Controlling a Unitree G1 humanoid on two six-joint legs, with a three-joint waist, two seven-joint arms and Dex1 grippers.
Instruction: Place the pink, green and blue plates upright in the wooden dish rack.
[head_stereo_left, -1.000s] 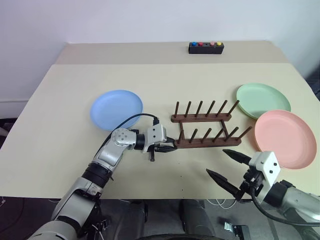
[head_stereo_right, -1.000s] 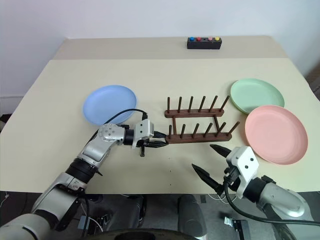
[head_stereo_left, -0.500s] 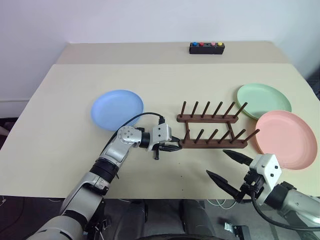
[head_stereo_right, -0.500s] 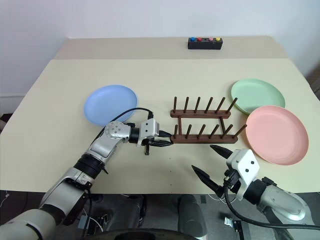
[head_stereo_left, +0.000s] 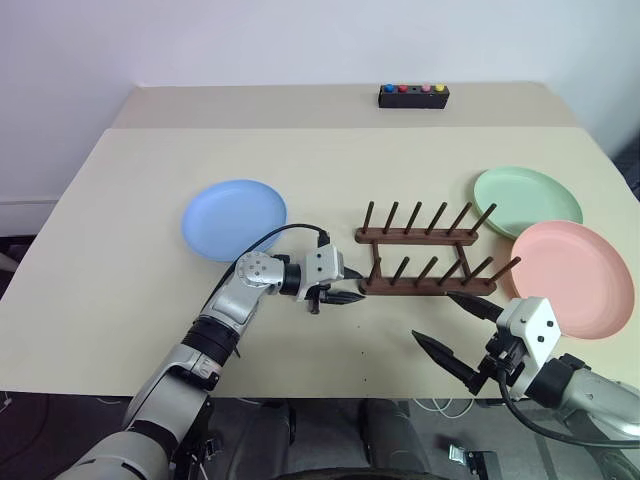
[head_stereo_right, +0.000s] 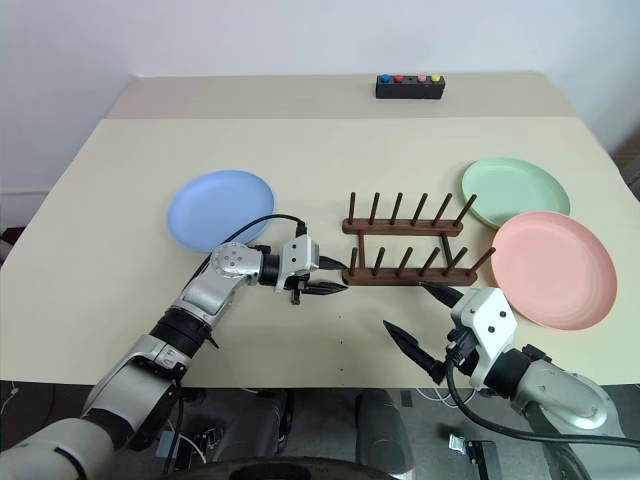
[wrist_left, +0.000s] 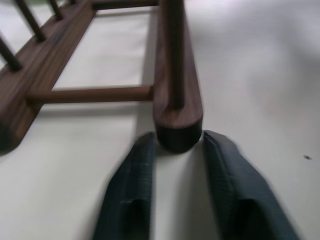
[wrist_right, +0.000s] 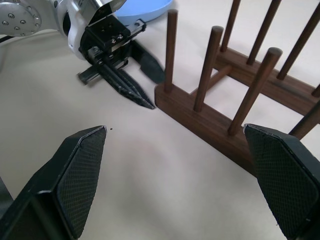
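The wooden dish rack (head_stereo_left: 425, 262) stands empty at the table's middle. My left gripper (head_stereo_left: 352, 295) is open at the rack's left end, and the end of the near rail (wrist_left: 177, 125) sits between its fingertips with thin gaps either side. The blue plate (head_stereo_left: 233, 218) lies flat to the left of the rack. To the right of the rack lie the green plate (head_stereo_left: 526, 200) and the pink plate (head_stereo_left: 570, 278), the pink one nearer me and overlapping the green one's rim. My right gripper (head_stereo_left: 435, 318) hangs wide open and empty near the rack's right front corner.
A black box with coloured buttons (head_stereo_left: 412, 95) sits at the far edge of the table (head_stereo_left: 120, 280). A seam crosses the tabletop in front of it. Bare tabletop lies in front of the rack and along the left side.
The rack has slid a little to the right together with my left gripper. That gripper's fingers have since opened off the rail end. The right gripper has barely shifted.
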